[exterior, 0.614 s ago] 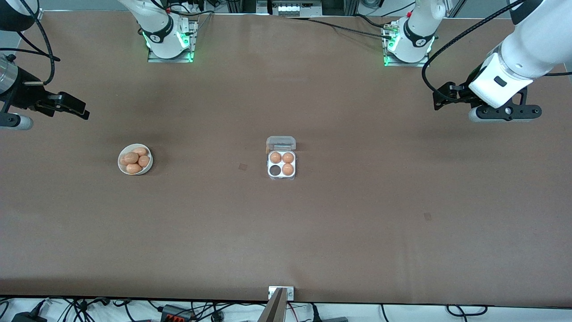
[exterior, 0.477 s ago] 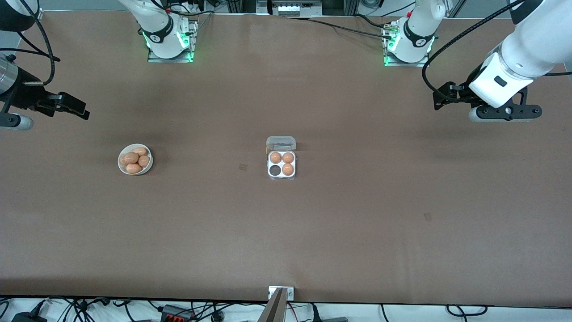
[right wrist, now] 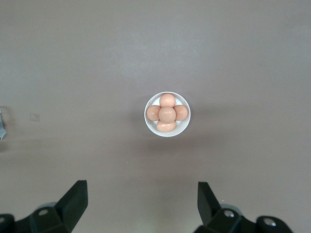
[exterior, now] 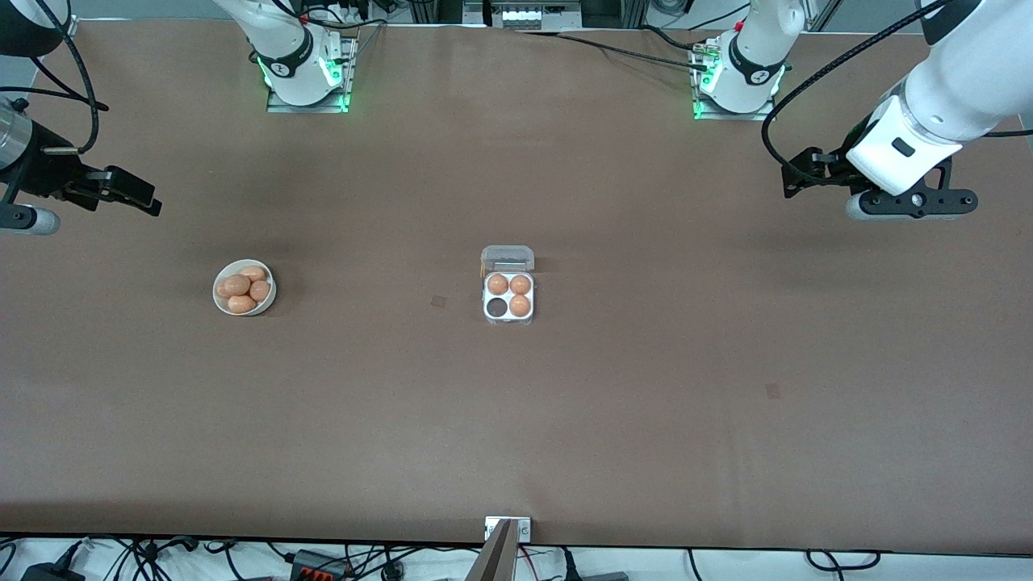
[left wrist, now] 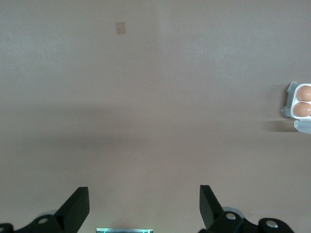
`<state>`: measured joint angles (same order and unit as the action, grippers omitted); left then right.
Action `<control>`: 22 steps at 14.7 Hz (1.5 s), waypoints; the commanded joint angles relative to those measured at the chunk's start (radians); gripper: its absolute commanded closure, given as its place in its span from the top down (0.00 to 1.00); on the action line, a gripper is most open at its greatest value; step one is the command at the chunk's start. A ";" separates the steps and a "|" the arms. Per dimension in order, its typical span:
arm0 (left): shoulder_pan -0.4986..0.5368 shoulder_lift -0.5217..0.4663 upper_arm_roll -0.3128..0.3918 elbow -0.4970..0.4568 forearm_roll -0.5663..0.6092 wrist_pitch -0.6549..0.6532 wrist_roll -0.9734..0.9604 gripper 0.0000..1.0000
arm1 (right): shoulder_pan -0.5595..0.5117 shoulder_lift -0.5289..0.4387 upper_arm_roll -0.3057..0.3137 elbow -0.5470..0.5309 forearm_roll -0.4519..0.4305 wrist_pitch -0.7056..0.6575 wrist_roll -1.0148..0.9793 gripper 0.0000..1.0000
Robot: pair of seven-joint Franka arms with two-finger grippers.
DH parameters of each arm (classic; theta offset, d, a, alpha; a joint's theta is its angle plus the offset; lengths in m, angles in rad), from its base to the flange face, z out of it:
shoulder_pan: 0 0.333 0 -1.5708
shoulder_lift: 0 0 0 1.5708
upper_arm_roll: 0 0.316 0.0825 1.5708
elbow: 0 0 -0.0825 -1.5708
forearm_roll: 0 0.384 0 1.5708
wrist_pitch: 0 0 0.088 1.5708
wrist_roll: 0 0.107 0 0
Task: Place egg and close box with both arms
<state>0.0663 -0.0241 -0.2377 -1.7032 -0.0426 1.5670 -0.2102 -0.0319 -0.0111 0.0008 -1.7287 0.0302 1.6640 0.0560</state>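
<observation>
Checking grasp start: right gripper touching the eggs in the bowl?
Apart. The right wrist view shows the right gripper open high above the table, clear of the bowl and its eggs.

The box [exterior: 508, 297] sits mid-worktop [exterior: 646, 387], lid open, three eggs [exterior: 510, 291] in its cells; the cell nearest the camera toward the right arm's end is vacant. A bowl [exterior: 244, 288] of eggs lies well apart from the box, toward the right arm's end.
</observation>
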 commanded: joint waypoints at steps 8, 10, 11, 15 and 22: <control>0.001 0.018 -0.002 0.034 0.003 -0.024 0.017 1.00 | -0.002 0.114 0.001 0.023 -0.016 -0.027 0.004 1.00; 0.001 0.018 0.000 0.034 0.003 -0.024 0.017 1.00 | -0.005 0.172 -0.001 0.020 -0.018 -0.010 0.002 1.00; 0.001 0.018 0.000 0.034 0.003 -0.024 0.017 1.00 | -0.006 0.199 -0.001 0.015 -0.019 0.008 0.002 1.00; 0.001 0.018 -0.002 0.034 0.003 -0.024 0.018 1.00 | -0.011 0.278 -0.005 -0.021 -0.032 0.141 -0.004 1.00; 0.001 0.018 -0.002 0.034 0.003 -0.024 0.018 1.00 | -0.016 0.358 -0.007 -0.187 -0.036 0.428 -0.053 1.00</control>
<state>0.0663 -0.0196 -0.2377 -1.7007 -0.0426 1.5667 -0.2096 -0.0388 0.3636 -0.0113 -1.8386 0.0045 2.0097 0.0292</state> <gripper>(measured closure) 0.000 0.000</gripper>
